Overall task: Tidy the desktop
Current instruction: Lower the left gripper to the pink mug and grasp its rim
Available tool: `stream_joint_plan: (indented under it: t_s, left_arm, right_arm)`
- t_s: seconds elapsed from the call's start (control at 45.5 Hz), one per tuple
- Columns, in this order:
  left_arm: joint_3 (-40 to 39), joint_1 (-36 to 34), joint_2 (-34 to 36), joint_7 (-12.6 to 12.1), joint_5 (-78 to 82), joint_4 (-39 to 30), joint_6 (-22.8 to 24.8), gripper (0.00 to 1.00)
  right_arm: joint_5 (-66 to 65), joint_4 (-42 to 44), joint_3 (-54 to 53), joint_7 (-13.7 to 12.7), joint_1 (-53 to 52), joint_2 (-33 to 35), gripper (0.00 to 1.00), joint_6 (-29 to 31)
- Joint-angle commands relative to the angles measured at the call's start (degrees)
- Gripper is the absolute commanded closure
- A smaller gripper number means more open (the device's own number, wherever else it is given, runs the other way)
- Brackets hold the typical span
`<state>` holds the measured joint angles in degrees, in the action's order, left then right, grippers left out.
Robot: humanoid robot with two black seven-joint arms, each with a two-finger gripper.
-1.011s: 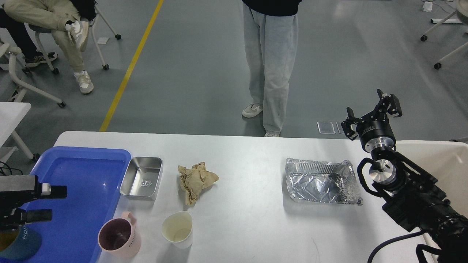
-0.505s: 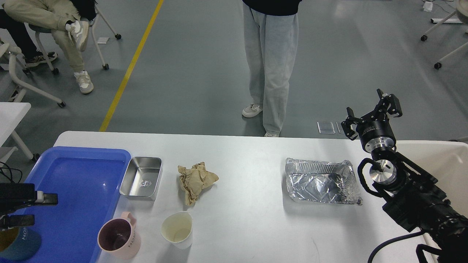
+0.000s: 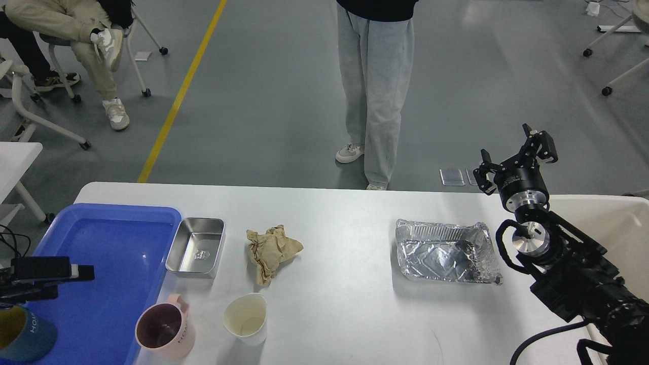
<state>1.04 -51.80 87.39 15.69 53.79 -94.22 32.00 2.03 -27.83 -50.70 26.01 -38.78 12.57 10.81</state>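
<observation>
The white desktop (image 3: pixel 334 314) carries a steel tin (image 3: pixel 196 247), a crumpled brown paper (image 3: pixel 272 249), a pink mug (image 3: pixel 165 331), a cream paper cup (image 3: pixel 246 318) and a crushed foil tray (image 3: pixel 445 251). My left gripper (image 3: pixel 71 283) hovers over the blue tray (image 3: pixel 116 238) at the left edge, just above a dark blue cup (image 3: pixel 23 333) lying in the tray. It has two dark fingers and I cannot tell their gap. My right gripper (image 3: pixel 513 152) is raised over the far right table edge, open and empty.
An off-white bin (image 3: pixel 613 228) stands at the right, partly behind my right arm. A person (image 3: pixel 375 86) stands just beyond the far table edge. Another sits on a chair (image 3: pixel 76 45) at the far left.
My left gripper has come lower and turned over the blue tray. The right arm and the table items have not moved.
</observation>
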Motion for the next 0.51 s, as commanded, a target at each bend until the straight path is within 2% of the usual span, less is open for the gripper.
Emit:
stream_joint_plan:
  t_s: [0.0, 0.154, 0.286, 0.484]
  left_arm:
    - [1.41, 0.47, -2.05, 0.13, 0.18, 0.88, -2.12, 0.04]
    - [3.88, 0.47, -4.51, 0.22, 0.26, 2.73, -3.17, 0.04]
    - [4.14, 0.38, -7.49, -0.48, 2.1, 3.95, -7.04, 0.04]
    - [6.34, 0.38, -12.33, -0.83, 2.73, 7.82, -7.83, 0.04]
  right_arm:
    - [0.0, -0.03, 0.07, -0.08, 0.02, 0.0, 0.0, -0.09]
    - [0.0, -0.03, 0.07, -0.08, -0.16, 0.0, 0.0, -0.27]
    - [0.0, -0.03, 0.07, -0.08, -0.07, 0.0, 0.0, -0.27]
    - [0.0, 0.15, -0.01, 0.0, 0.02, 0.0, 0.0, -0.27]
